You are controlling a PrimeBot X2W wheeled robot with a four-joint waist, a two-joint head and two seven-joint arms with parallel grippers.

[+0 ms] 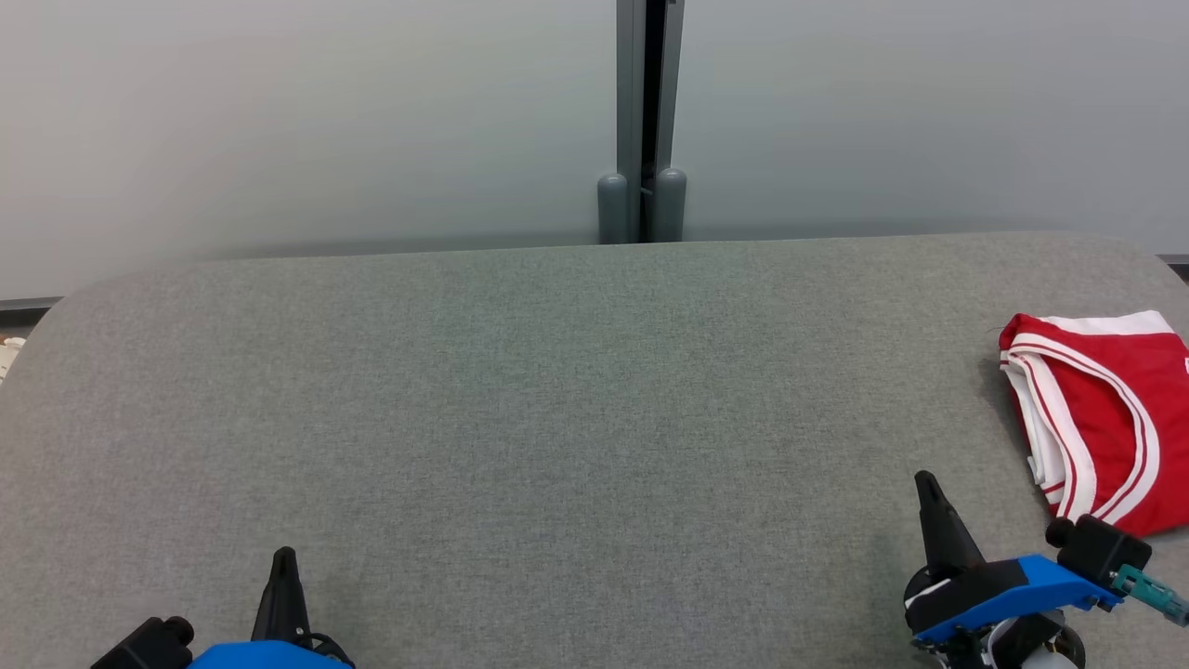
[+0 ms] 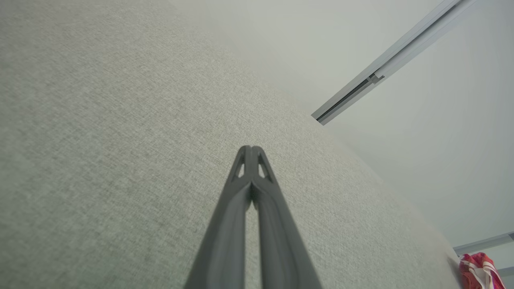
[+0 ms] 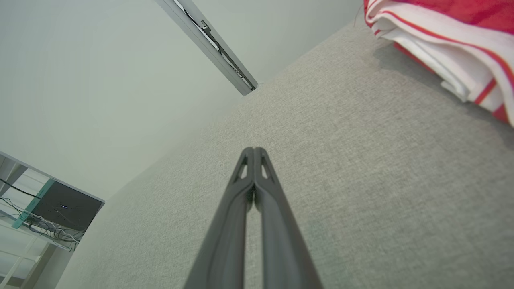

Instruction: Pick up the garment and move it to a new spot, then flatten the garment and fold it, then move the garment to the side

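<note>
Near the right edge of the grey fabric-covered table (image 1: 557,418) lay the folded red garment with white stripes (image 1: 1105,418), just beyond the right gripper (image 1: 926,483); both it and the left gripper (image 1: 283,557) were closed, empty.

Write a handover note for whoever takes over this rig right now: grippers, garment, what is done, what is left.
Left gripper: fingers shut, holding nothing, low over the table at the near left.
Right gripper: fingers shut, holding nothing, at the near right, apart from the garment.
Garment: red with white trim, lying folded at the table's right side, partly cut off by the head view's edge.
Done: it looks folded and set aside.
Left: probably nothing; check that the fold is neat.
</note>
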